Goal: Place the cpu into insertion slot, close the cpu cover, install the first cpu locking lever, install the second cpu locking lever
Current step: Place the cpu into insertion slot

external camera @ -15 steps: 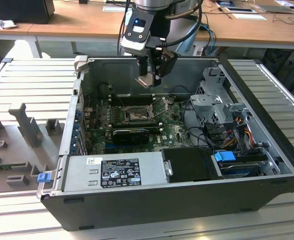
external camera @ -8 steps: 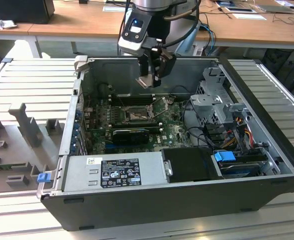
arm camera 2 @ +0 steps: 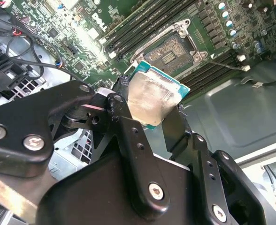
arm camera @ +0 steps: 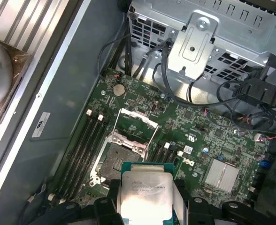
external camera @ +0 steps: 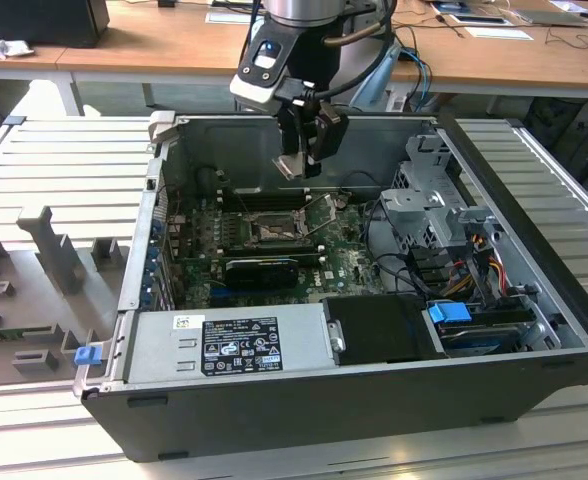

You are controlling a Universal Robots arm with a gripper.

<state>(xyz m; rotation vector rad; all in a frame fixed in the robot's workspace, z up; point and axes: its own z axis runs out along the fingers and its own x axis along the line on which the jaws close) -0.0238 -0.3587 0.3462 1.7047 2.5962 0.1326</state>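
My gripper hangs inside the open computer case, shut on the cpu, a flat square chip with a silvery face and green edge. In both wrist views the cpu sits clamped between the two black fingers. It is held in the air, above and a little short of the insertion slot, a dark square socket on the green board. The cpu cover stands swung open at the socket's right edge in the exterior view.
A grey power supply fills the case front, with a black card behind it. A metal drive cage and cables stand at the exterior view's right. Long black memory slots run beside the socket. The case walls ring the board.
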